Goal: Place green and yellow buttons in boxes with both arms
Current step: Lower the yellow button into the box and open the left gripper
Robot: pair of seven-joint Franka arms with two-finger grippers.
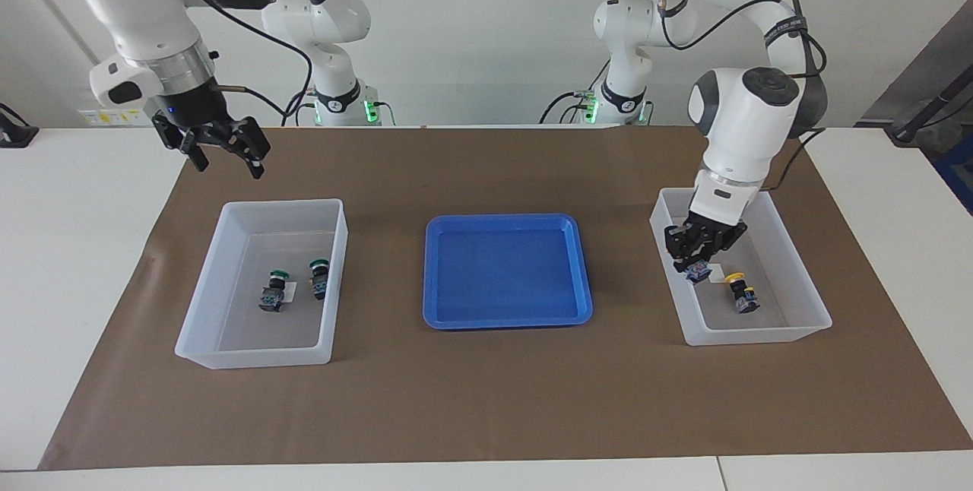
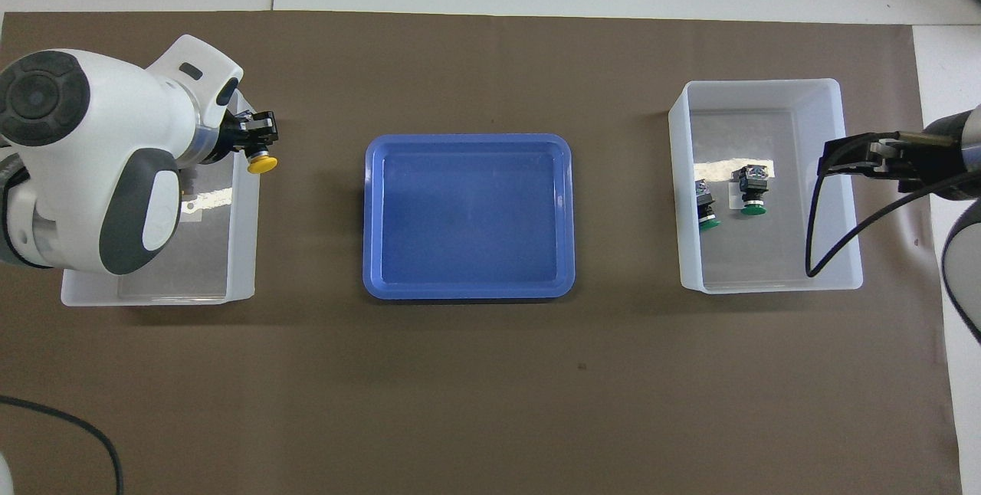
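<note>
Tabletop (image 1: 91, 248) under a brown mat (image 1: 486, 400).

Blue tray (image 1: 508, 316), mat centre.

Two boxes: one (image 1: 331, 278) toward the right arm's end holds both green buttons (image 1: 275, 289); one (image 1: 806, 286) toward the left arm's end holds a yellow button (image 1: 741, 293).

Right gripper (image 1: 220, 147): raised high above the box at the right arm's end, jaws wide apart, carrying nothing.

Left gripper (image 1: 698, 248): above the box at the left arm's end, jaws clamped on the second yellow button (image 2: 263, 165).
</note>
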